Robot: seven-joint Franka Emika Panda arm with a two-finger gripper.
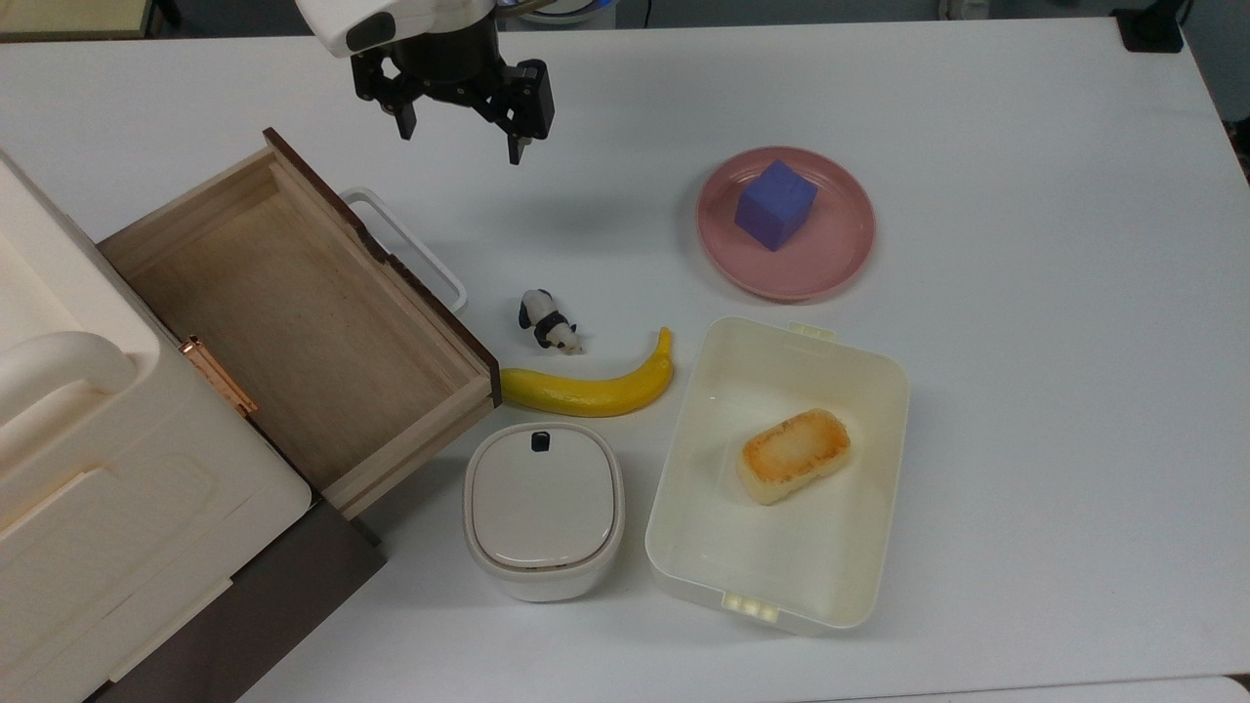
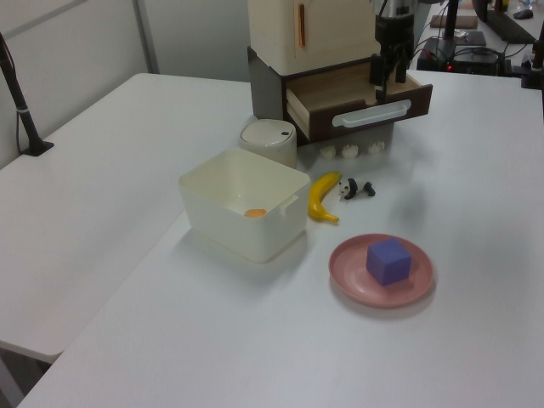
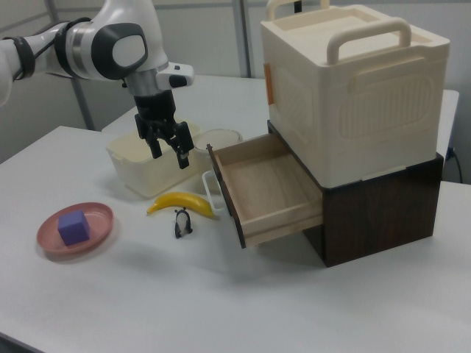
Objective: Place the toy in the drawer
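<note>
Drawer [image 1: 293,322]: pulled open and bare inside; in the top view it lies below and to the left of the claw, its white loop handle [image 1: 405,244] just below the claw's left finger.
Claw [image 1: 459,137]: fingers spread, pinching nothing, hanging above the table [image 1: 1025,391] clear of every object.
Toy [image 1: 549,320]: a small black-and-white panda lying on its side on the table, below and slightly to the right of the claw in the top view, between the drawer front and the banana [image 1: 596,386], apart from both.
Handling of the toy: judged light, rigid and smooth; small enough to slip or tip if pinched off-centre. The rounded trunk, taken across its narrow width, looks the surest hold; head and legs offer poor purchase.
Banana: just below the toy, its tip close by, a likely obstruction to a lowered finger.
Plate [image 1: 840,259]: well to the claw's right, bearing a blue-purple cube [image 1: 776,205].
Tray [image 1: 859,547]: below and right of the claw, holding a toasted bread piece [image 1: 793,454].
</note>
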